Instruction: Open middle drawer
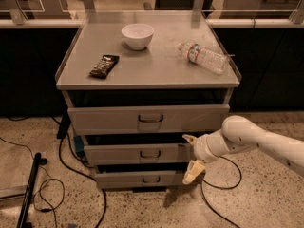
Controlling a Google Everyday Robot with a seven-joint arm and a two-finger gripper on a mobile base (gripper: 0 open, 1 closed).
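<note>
Places the middle drawer (118, 155) second under the front edge of the tabletop (156, 72); sets the gripper (192, 155), spread and empty, below the front-right corner. Puts the horizontal handle (150, 154) just left of the claw.

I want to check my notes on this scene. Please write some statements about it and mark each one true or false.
1. The bowl stands upright on the cabinet top. True.
2. The bottle stands upright. False: it lies on its side on the cabinet top.
3. The gripper is at the right end of the middle drawer. True.
4. The gripper is shut on the middle drawer's handle. False: the gripper is open and off to the side of the handle, which is free.
5. The packet lies inside the bowl. False: it lies flat on the cabinet top, apart from the bowl.
</note>
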